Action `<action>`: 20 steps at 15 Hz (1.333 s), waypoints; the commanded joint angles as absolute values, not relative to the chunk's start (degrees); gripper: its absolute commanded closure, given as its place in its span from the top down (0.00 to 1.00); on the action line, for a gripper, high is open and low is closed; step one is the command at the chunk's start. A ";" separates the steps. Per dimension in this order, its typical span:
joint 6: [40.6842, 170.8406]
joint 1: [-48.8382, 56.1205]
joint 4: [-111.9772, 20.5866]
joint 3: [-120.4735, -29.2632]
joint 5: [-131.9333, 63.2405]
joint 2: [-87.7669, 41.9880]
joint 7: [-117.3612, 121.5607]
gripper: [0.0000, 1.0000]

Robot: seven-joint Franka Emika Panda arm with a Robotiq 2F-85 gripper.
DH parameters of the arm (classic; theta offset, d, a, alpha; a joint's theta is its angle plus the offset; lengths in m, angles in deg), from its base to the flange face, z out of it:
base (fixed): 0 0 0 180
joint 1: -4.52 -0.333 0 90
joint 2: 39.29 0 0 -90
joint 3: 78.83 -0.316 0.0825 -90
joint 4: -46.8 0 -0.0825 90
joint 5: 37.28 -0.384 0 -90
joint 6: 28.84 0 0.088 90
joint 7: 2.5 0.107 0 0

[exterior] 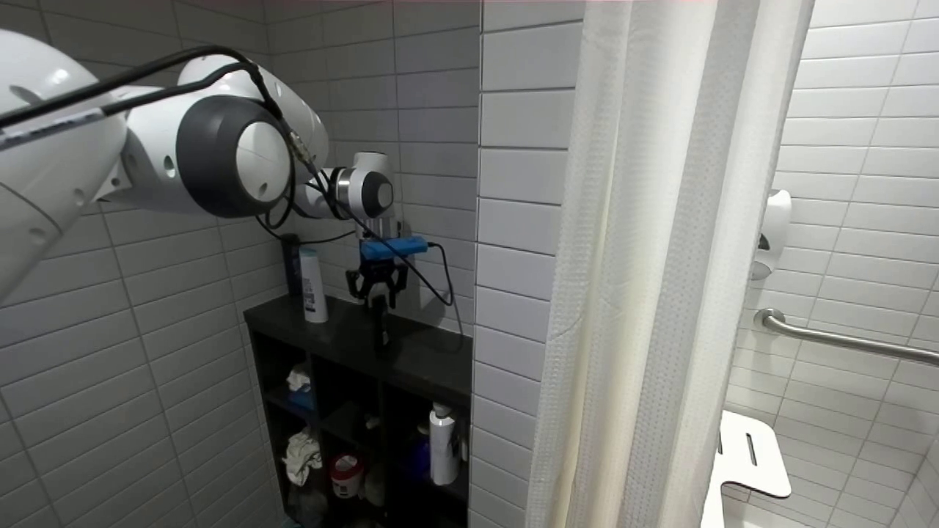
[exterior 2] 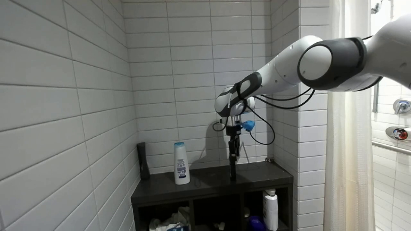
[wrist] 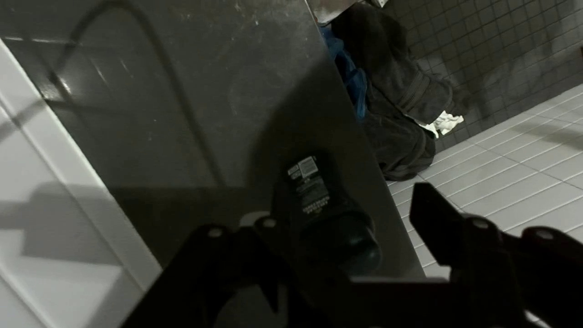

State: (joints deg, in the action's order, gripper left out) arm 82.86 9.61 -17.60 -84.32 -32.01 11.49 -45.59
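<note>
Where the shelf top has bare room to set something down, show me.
In an exterior view, the widest bare patch on the shelf top lies between the dark bottle at the gripper and the tiled wall at right. Another lies between that bottle and the shampoo bottle. Crowded: the left end, with the shampoo bottle near a slim dark object.

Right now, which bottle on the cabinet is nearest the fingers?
The black labelled bottle, between the open fingers; the blue-capped white bottle and the dark object in the corner stand farther off.
</note>
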 commanded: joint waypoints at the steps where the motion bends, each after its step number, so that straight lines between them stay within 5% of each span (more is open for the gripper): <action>1: 82.27 9.96 -16.66 -84.27 -32.51 11.98 -47.21 0.36; 6: 82.83 10.32 -17.24 -84.25 -32.51 11.85 -47.82 0.01; 10: 83.00 10.52 -17.52 -84.10 -32.45 11.65 -48.29 0.00; 12: 83.02 10.41 -17.64 -83.84 -32.15 11.51 -47.98 0.27; 20: 82.86 9.28 -16.33 -84.12 -32.28 11.44 -47.49 0.77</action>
